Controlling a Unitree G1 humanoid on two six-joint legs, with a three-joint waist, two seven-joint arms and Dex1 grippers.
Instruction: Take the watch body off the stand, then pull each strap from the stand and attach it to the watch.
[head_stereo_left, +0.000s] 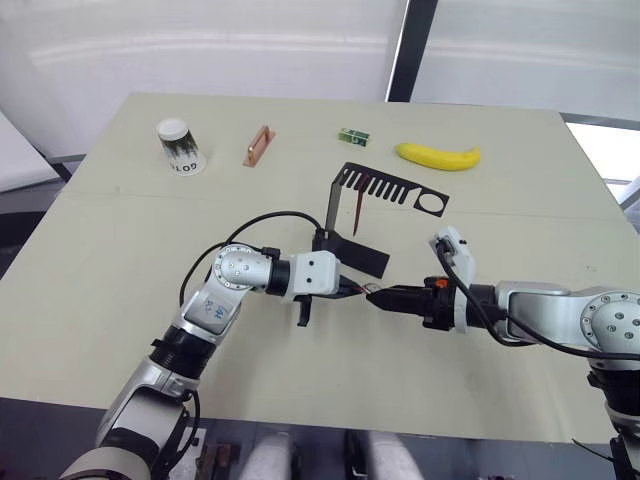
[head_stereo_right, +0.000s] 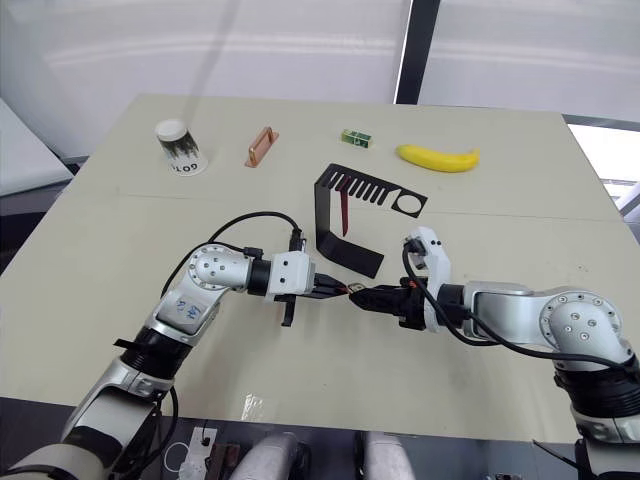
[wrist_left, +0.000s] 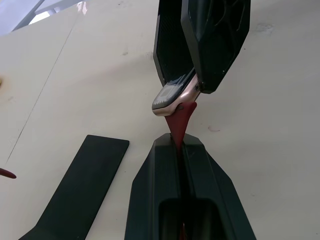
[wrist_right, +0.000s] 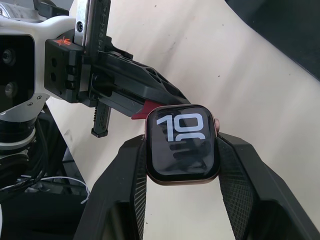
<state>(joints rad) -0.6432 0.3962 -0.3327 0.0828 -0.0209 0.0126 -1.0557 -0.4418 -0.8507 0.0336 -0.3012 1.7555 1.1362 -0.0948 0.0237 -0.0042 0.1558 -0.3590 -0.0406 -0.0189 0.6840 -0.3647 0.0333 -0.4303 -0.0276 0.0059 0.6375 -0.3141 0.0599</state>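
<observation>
Right gripper (wrist_right: 181, 165) pinching watch body (wrist_right: 181, 145); left gripper (wrist_left: 178, 150) pinching strap (wrist_left: 179, 122), its tip touching the body above the bench (head_stereo_left: 120, 300).

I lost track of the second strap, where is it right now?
The second strap hangs from the slotted top arm of the stand, mid-table, beyond both grippers and nearer than the banana.

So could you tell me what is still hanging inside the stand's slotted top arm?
One dark red strap hangs from the stand. Its top end is hidden by the slotted arm. The other strap is in the left gripper.
</observation>
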